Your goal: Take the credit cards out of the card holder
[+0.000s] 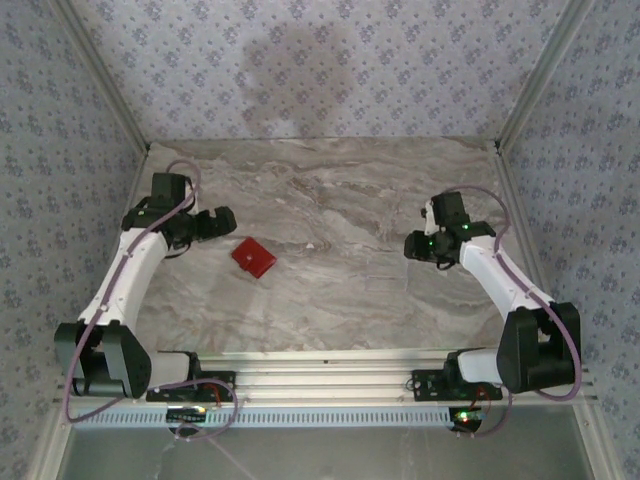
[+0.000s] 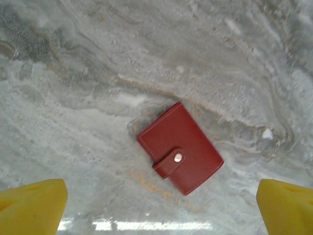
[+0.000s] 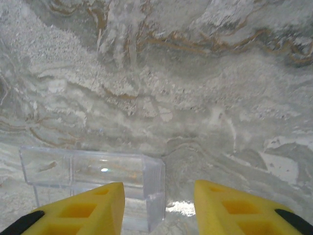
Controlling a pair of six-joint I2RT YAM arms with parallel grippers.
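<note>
Card holder [image 1: 254,258] lies just right & near of left gripper [image 1: 218,224], jaws wide, empty; long axis diag. Right gripper [image 1: 412,247] half-narrowed, well apart.

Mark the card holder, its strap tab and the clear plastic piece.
card holder [image 2: 198,142]: left wrist view, on the red front cover.
strap tab [image 2: 167,165]: left wrist view, on the tab beside its snap.
clear plastic piece [image 3: 93,169]: right wrist view, on its flat top panel.

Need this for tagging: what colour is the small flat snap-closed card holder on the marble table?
Red leather-like card holder, clearest in the left wrist view.
</note>
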